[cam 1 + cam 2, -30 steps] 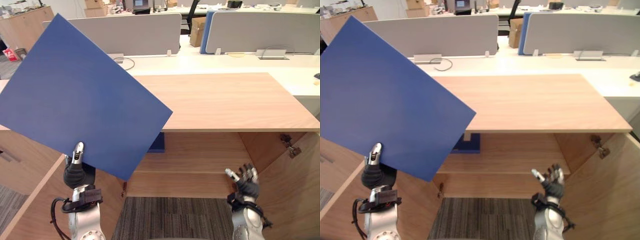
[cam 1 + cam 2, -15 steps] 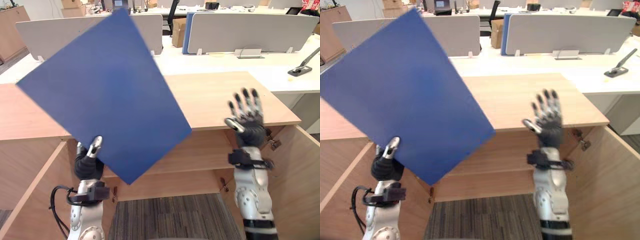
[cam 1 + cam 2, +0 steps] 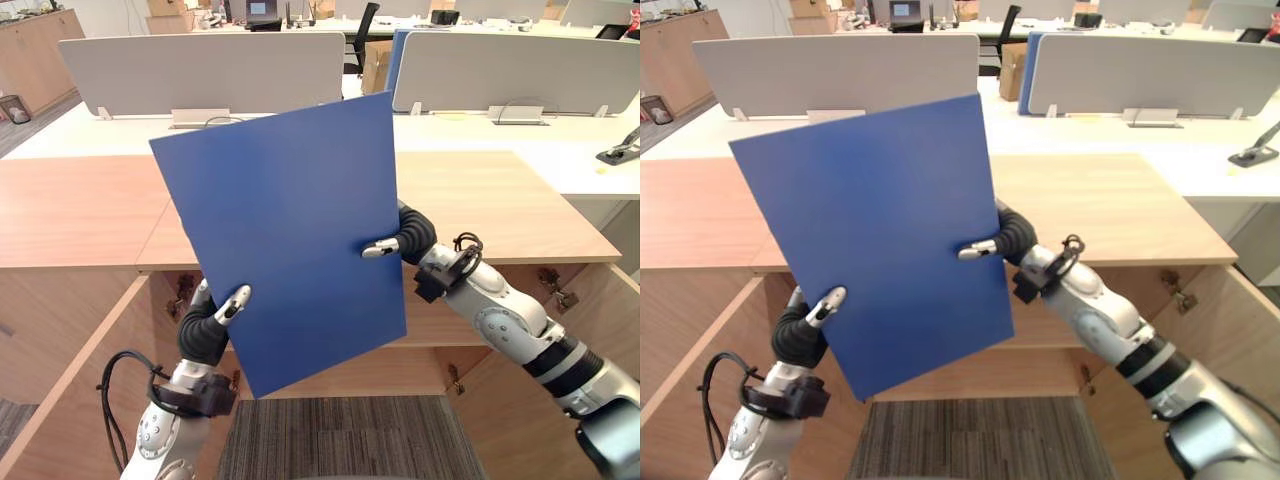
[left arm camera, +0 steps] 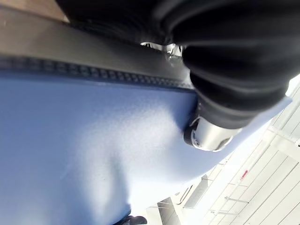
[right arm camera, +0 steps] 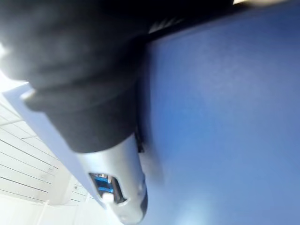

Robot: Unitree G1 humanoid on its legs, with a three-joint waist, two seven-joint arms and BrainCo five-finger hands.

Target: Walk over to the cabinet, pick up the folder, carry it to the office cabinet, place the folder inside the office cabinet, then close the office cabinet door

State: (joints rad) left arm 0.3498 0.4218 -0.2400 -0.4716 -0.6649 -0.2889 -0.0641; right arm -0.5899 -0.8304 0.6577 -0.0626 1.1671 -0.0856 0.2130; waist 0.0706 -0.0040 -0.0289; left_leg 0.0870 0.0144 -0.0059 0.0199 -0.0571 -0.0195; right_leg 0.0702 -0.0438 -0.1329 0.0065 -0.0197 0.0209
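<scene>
Hands first: the left hand pinches the low left edge of the folder, thumb on the front, fingers behind. The right hand is around the right edge the same way, but still open, not yet closed on it. So the blue folder is up in the air, a bit tilted, in front of the cabinet. Under it the cabinet is open, with its doors swung out and a shelf inside. Far back are desks with grey screens. I think the carrying is done and putting the folder in comes next. For that the folder must go down, lie flatter, then slide in under the top onto the shelf.
</scene>
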